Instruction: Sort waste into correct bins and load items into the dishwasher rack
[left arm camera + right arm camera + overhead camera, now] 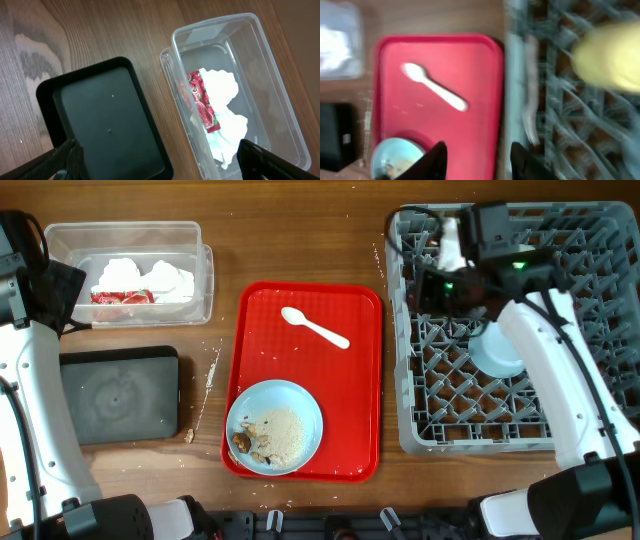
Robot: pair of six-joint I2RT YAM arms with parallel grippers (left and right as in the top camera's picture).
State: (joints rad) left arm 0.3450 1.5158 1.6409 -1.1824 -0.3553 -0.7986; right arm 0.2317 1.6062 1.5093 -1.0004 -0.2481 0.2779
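A red tray (355, 380) holds a white spoon (315, 327) and a light blue plate (300, 405) with pale food scraps (280, 435). The clear tub (190, 240) holds white napkins (225, 107) and a red wrapper (202, 100). Beside it lies the black tray (120, 395). In the grey dishwasher rack (470, 435) sits a pale bowl (497, 352). A blurred yellow cup (612, 55) stands in the rack. My right gripper (480, 162) hangs open and empty above the rack's left edge. My left gripper (167, 167) is wide open, above the gap between the black tray and the tub.
My right arm (550, 370) crosses over the rack and hides part of it. My left arm (30, 380) runs along the table's left edge. A few crumbs (212, 370) lie on the wood between the black tray and the red tray.
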